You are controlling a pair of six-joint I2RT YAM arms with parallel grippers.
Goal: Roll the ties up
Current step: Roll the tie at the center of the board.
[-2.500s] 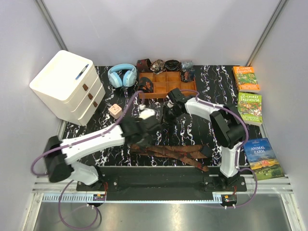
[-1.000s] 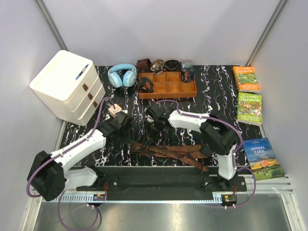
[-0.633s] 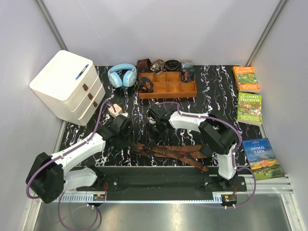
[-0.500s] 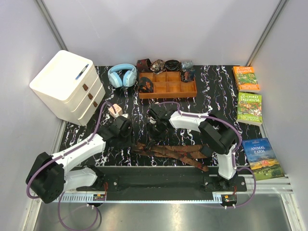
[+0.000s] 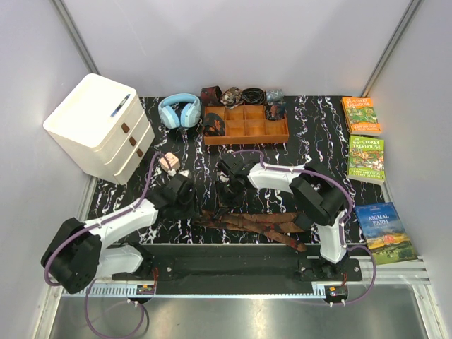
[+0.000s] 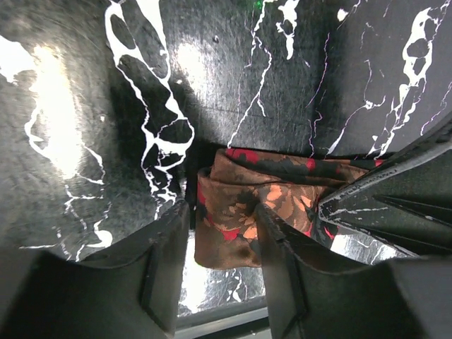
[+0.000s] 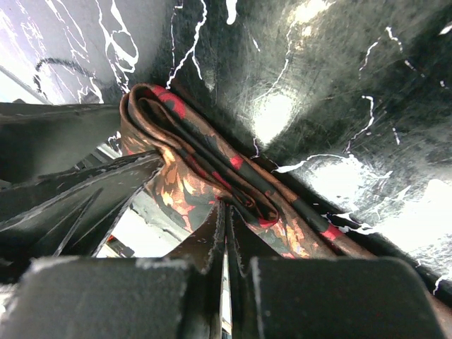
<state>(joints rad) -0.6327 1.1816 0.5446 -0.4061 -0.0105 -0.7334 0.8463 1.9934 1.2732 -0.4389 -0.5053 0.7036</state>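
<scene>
Dark brown ties (image 5: 251,224) with a reddish pattern lie crossed near the table's front edge. My right gripper (image 5: 224,198) is shut on the folded left end of one tie (image 7: 205,166), its fingertips (image 7: 227,212) pinching the fabric against the table. My left gripper (image 5: 193,206) is open, and its fingers (image 6: 164,265) straddle that same folded end (image 6: 261,205) from the left. The right gripper's dark fingers (image 6: 395,187) show at the right of the left wrist view.
An orange-brown compartment tray (image 5: 280,135) stands at the back with a rolled tie (image 5: 215,126) in it and rolled items behind it. Blue headphones (image 5: 179,109), white drawers (image 5: 99,123), a small pink object (image 5: 168,162) and books (image 5: 366,157) surround the area.
My left gripper is now at the tie's left end. My right gripper came forward from the tray to the tie end and now barely moves.
</scene>
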